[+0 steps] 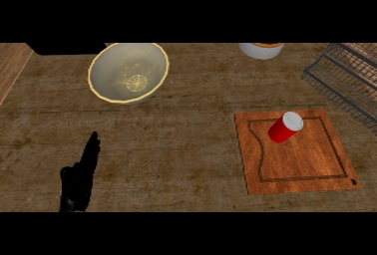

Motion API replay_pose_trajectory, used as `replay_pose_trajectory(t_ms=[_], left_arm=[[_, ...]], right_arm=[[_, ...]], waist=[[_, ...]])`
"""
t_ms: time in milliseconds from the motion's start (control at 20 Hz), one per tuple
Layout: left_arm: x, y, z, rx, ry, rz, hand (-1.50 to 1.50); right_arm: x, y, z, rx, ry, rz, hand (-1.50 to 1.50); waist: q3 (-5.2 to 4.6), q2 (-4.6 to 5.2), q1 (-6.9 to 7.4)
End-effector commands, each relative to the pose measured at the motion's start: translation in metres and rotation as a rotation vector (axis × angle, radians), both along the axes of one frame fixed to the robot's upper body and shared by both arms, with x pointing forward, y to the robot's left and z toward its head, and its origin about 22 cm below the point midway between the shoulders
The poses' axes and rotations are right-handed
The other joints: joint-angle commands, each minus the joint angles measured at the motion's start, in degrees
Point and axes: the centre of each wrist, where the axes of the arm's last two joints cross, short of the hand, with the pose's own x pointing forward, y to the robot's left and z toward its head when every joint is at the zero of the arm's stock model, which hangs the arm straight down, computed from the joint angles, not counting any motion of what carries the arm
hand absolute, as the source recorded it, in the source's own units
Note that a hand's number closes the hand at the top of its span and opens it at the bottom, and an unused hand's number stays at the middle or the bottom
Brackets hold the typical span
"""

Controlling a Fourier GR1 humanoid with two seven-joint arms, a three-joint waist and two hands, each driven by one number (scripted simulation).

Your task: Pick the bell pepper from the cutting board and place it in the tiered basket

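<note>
- Where the dark, worn wooden counter reaches the view's lower left, the left hand shows, black, fingers straight and pressed together, pointing up the view and holding nothing.
- Up and right of it, well apart, sits a round cream bowl with a yellow rim, tilted, a pale pattern inside it.
- Behind the bowl's left edge a black block shows at the top of the scene.
- Right of centre at the top edge stands a pale round container with an orange rim, only partly in view.
- Below it lies a rectangular reddish-brown wooden cutting board with a groove near its border.
- The task's thing, a red cylinder with a pale grey end, stands on the board's upper middle; it looks more like a can than a bell pepper. Its long axis leans up and to the right, pale end uppermost.
- At the far right is the dark wire tiered basket, apart from the board's upper right corner. Nothing lies between them.
- The right hand does not show.
</note>
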Motion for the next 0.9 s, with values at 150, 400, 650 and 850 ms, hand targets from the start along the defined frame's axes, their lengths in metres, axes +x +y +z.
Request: replay_pose_trajectory(t_ms=[150, 400, 650, 850], left_arm=[[0.000, -0.001, -0.001, 0.006, 0.018, -0.023, 0.00], [0.003, -0.017, 0.005, -0.012, 0.011, -0.021, 0.00], [0.007, -0.012, 0.004, 0.011, 0.018, -0.030, 0.00], [0.022, -0.021, 0.007, -0.011, 0.011, -0.035, 0.00]], right_arm=[[-0.010, 0.000, 0.054, -0.018, -0.046, -0.036, 1.50], [0.027, -0.012, 0.074, -0.004, -0.061, -0.092, 1.50], [0.067, -0.022, 0.080, 0.001, -0.034, -0.105, 1.50], [0.089, -0.041, 0.068, 0.036, -0.025, -0.095, 1.50]], waist=[[-0.01, 0.51, 1.63], [0.00, 0.66, 2.43], [0.01, 0.80, 3.02], [0.02, 0.84, 2.92]])
